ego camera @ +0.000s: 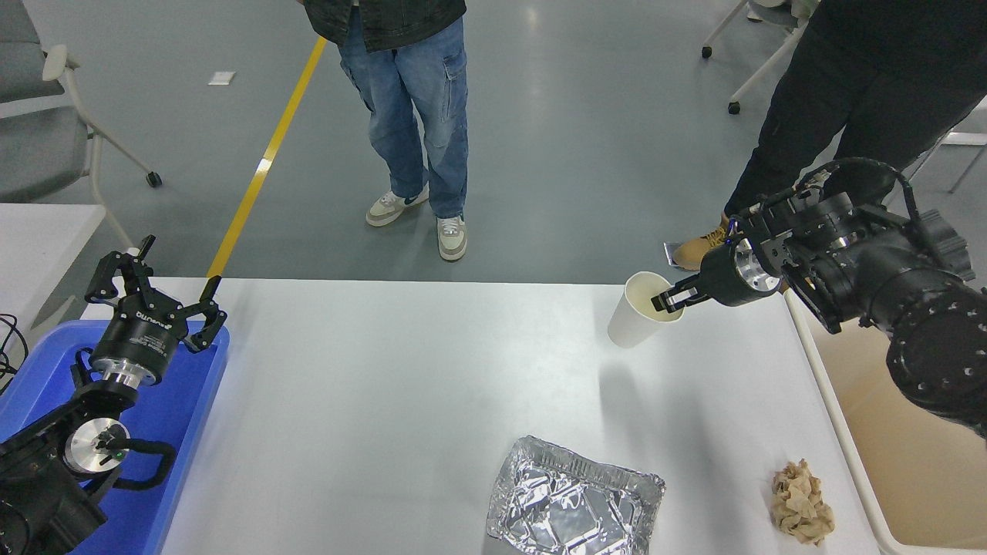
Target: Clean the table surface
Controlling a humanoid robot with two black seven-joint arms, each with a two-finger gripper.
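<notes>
The white table surface fills the lower half of the head view. My right gripper is shut on the rim of a white paper cup, which hangs tilted above the table's far right part, its shadow on the top below. A crumpled foil tray lies at the near edge, and a brown crumpled paper wad lies at the near right. My left gripper is parked open over the blue tray at the left.
A beige bin stands past the table's right edge. Two people stand on the far side: one in jeans, one in black trousers. A smaller white table and chair are at the far left.
</notes>
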